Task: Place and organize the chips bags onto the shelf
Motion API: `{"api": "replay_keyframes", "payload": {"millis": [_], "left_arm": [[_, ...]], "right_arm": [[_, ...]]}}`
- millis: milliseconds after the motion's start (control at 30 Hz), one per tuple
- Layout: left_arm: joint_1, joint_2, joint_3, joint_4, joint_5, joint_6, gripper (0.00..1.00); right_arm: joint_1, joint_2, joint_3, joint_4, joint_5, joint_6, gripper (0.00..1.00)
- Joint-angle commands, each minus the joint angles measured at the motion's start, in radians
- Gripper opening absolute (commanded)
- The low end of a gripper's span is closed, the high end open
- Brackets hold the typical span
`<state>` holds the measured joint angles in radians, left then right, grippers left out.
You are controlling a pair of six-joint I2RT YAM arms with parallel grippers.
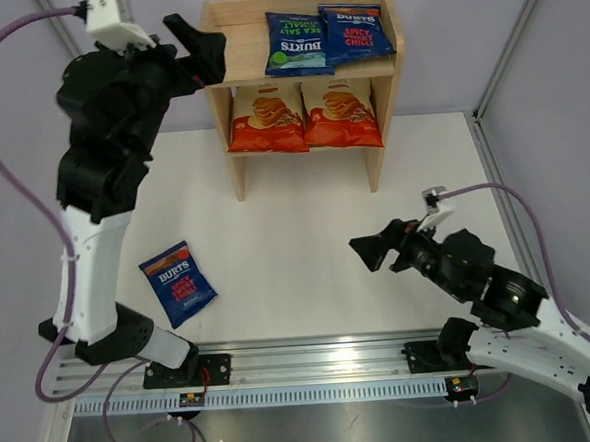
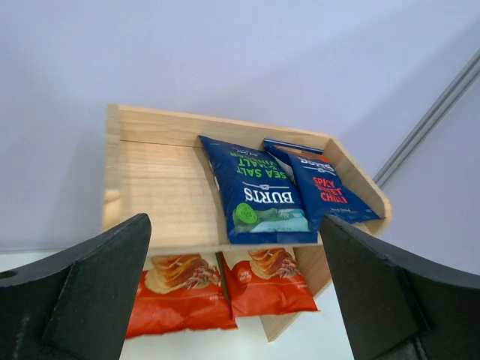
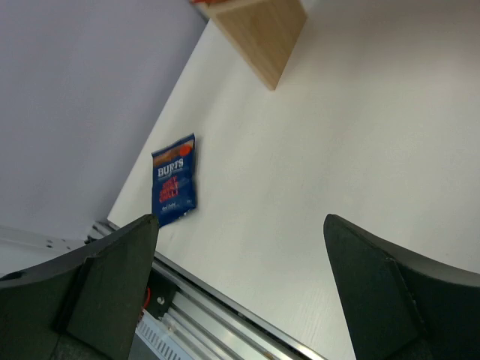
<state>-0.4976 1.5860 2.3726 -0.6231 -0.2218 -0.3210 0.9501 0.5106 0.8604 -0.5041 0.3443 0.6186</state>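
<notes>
gaping empty: left fingers [image 2: 84,294], right fingers [image 3: 391,294]

Beyond the left fingers [image 2: 97,292], green-labelled bag [image 2: 259,191]: "BURTS", "SEA SALT". Red-labelled bag [image 2: 322,187] touching it: "SPICY SWEET CHILLI". Beyond the right fingers [image 3: 112,277], blue bag [image 3: 174,180] flat on the bench [image 3: 337,150]: "BURTS", "SPICY". Orange bags [image 2: 180,300]: print unreadable.

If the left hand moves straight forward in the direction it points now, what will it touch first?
Probably the shelf, on the bare left part of its top tier, or the green-labelled Burts bag lying there; depth is unclear. The left hand is open and empty.
</notes>
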Motion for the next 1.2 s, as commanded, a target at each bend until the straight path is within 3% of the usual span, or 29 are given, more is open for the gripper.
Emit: {"api": "replay_keyframes", "payload": {"millis": [0, 67, 167, 300, 567, 800, 1000, 1167], "left_arm": [[0.002, -0.173, -0.099, -0.140, -0.006, 0.014, 0.99], [0.002, -0.319, -0.253, -0.197, -0.063, -0.007, 0.99], [0.002, -0.531, -0.434, -0.225, -0.118, -0.032, 0.99], [0.002, -0.743, -0.709, -0.279, -0.189, -0.046, 0.99], [0.002, -1.058, -1.042, -0.348, -0.254, -0.056, 0.99], [0.002, -1.219, -1.207, -0.431, -0.355, -0.067, 0.99], [0.002, -1.284, -1.309, -0.420, -0.433, -0.049, 0.99], [0.001, -1.366, -1.360, -0.400, -0.453, -0.082, 0.99]], "right_arm": [[0.004, 0.113, -0.092, 0.258, -0.175, -0.074, 0.99], [0.004, 0.230, -0.156, 0.457, -0.284, -0.068, 1.00], [0.004, 0.368, -0.141, 0.581, -0.324, -0.020, 0.99], [0.004, 0.676, -0.094, 0.720, -0.405, 0.091, 0.99], [0.032, 1.132, 0.052, 0.963, -0.508, 0.326, 0.84], [0.122, 1.416, 0.233, 0.978, -0.487, 0.380, 0.79], [0.197, 1.597, 0.440, 0.834, -0.455, 0.383, 0.77], [0.205, 1.703, 0.505, 0.817, -0.445, 0.429, 0.70]]}}
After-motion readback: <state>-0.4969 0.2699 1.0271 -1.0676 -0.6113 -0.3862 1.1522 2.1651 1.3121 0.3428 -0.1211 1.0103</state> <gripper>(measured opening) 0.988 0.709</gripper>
